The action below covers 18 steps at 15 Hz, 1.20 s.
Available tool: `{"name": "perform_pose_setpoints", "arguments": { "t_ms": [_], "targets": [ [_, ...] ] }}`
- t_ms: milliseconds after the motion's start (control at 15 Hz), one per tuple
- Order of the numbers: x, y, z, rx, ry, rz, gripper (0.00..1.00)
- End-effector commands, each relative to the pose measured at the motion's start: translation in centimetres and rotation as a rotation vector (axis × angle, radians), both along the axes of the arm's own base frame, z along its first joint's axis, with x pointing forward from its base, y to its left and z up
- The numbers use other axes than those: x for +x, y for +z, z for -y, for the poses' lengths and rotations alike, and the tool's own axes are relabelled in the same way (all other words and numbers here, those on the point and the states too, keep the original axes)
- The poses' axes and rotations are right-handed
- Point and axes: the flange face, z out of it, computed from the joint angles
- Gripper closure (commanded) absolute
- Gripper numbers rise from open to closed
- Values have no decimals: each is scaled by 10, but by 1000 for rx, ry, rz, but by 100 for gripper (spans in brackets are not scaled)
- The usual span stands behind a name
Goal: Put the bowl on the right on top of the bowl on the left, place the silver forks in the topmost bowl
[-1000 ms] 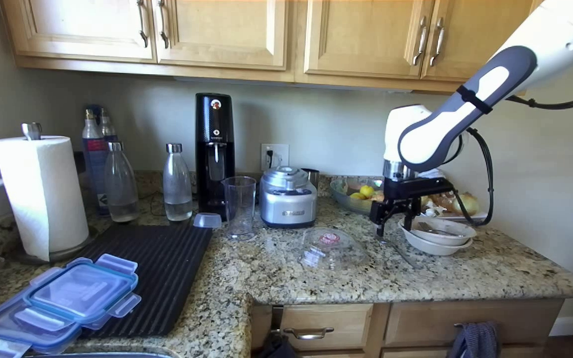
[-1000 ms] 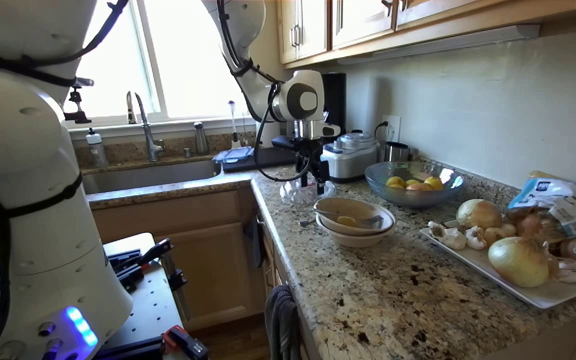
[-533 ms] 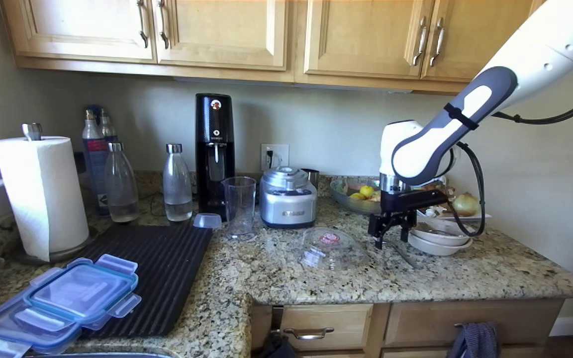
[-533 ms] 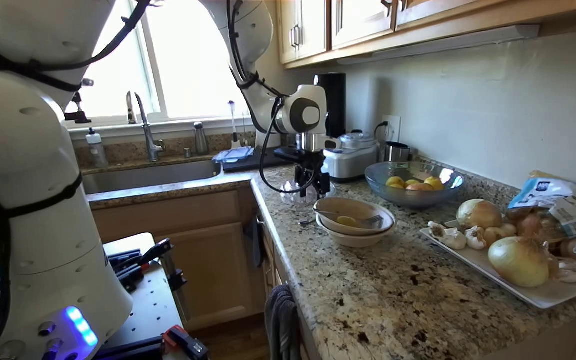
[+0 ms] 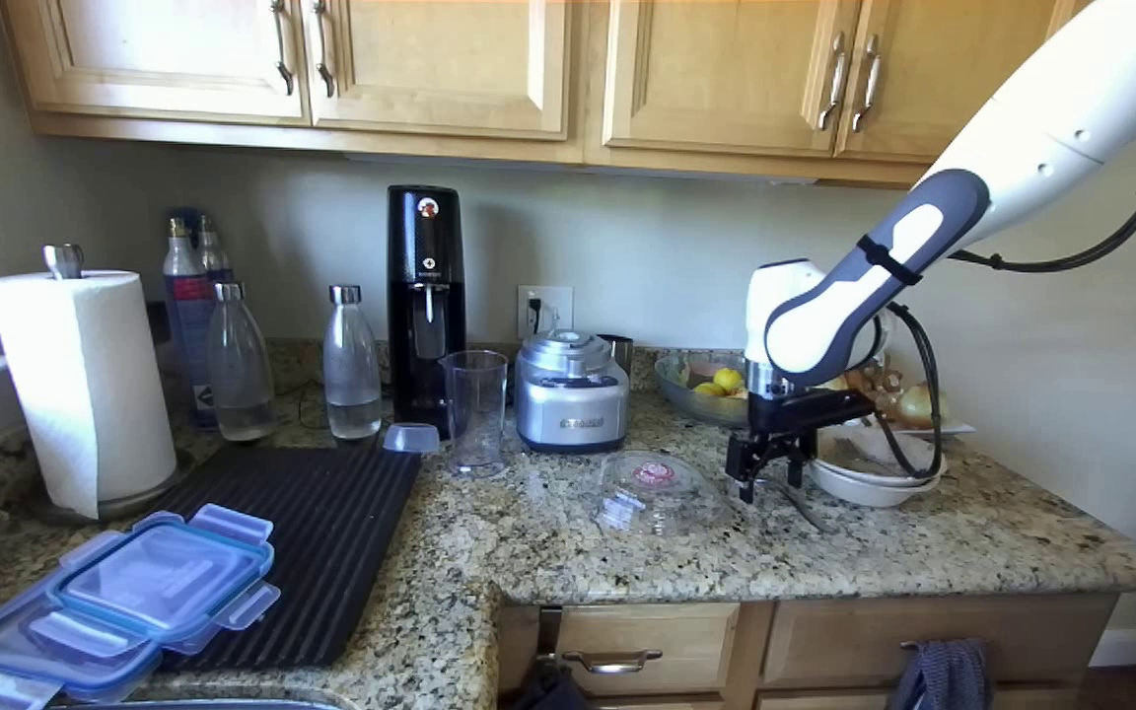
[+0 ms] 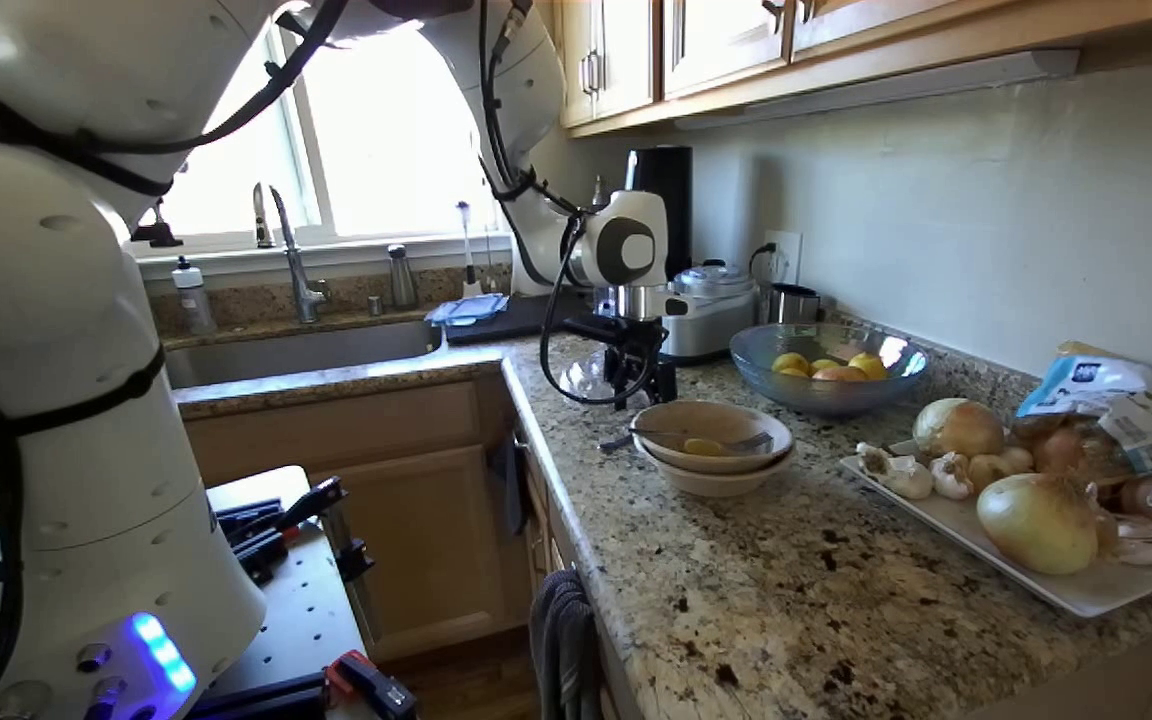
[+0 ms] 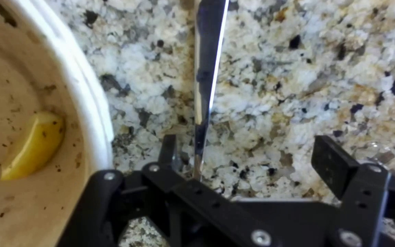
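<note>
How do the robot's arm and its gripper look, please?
The arm is white and rounded, with dark grey trim, black cables and straps, and a glowing blue light strip on its base. The gripper is black and angular, with two blocky fingers and silver screws.

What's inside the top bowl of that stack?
A lemon wedge and a fork lie in the top bowl. Whether the lower bowl holds anything is hidden: the top bowl covers it.

No lettering is legible: in an exterior view, blur hides the badge (image 5: 583, 423) on the food processor (image 5: 571, 394), the sticker (image 5: 428, 207) on the black machine (image 5: 427, 266) left of it and the red label (image 5: 654, 473) on the clear container (image 5: 672, 503) before it.
</note>
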Motion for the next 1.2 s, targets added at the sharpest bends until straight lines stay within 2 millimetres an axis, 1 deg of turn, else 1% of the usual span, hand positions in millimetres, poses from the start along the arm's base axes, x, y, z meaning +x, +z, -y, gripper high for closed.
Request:
{"name": "perform_pose_setpoints", "arguments": {
  "t_ms": [0,200,400,533,667,867,1000,1067,1133],
  "targets": [
    [7,-4,14,-37,16,18,0],
    [11,3,21,-60,25,38,0],
    [13,13,17,-54,37,63,0],
    [15,16,8,-39,46,77,0],
    [12,17,-5,-23,72,78,0],
    [7,13,-22,-23,105,69,0],
    [5,10,-26,-29,118,66,3],
    [5,10,-26,-35,122,66,2],
    [5,10,-25,-41,125,68,3]
  ]
}}
